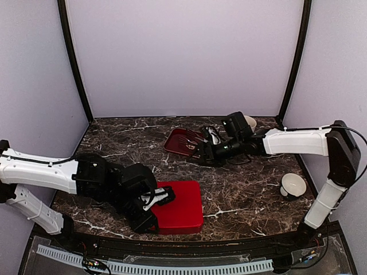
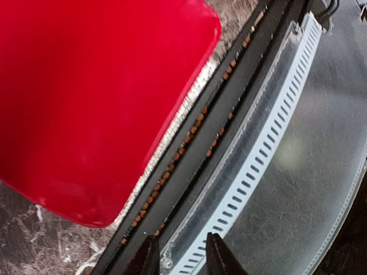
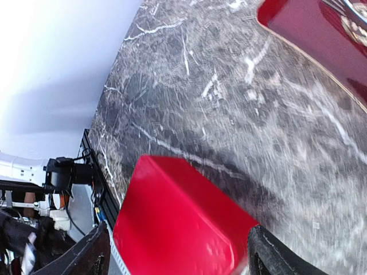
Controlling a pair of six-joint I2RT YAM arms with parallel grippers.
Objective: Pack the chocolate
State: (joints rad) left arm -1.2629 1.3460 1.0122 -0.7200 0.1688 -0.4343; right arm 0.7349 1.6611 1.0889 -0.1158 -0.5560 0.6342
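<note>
A flat bright red box (image 1: 183, 209) with rounded corners lies at the middle of the near edge of the dark marbled worktop (image 1: 246, 195). From above, the left arm reaches to the box's left side. In the left wrist view the left fingers (image 2: 149, 260) are parted a little with nothing between them, released, and point past the near edge at a black rail and a white slotted strip (image 2: 246, 189); the box sits apart from them. A dark red tray (image 1: 179, 143) lies toward the middle of the far edge. The right fingers (image 3: 89, 258) hang over the worktop just beside the tray's near rim, spread wide and empty, with the red box showing beyond the gap between them. The chocolate cannot be made out in any view; a few pale, shiny bits (image 1: 212, 136) lie in the tray beside the right arm, too small to tell what they are. A white mug (image 1: 293, 184) stands near the right edge, and a second white vessel (image 1: 250, 121) is half hidden behind the right arm near the far right corner
</note>
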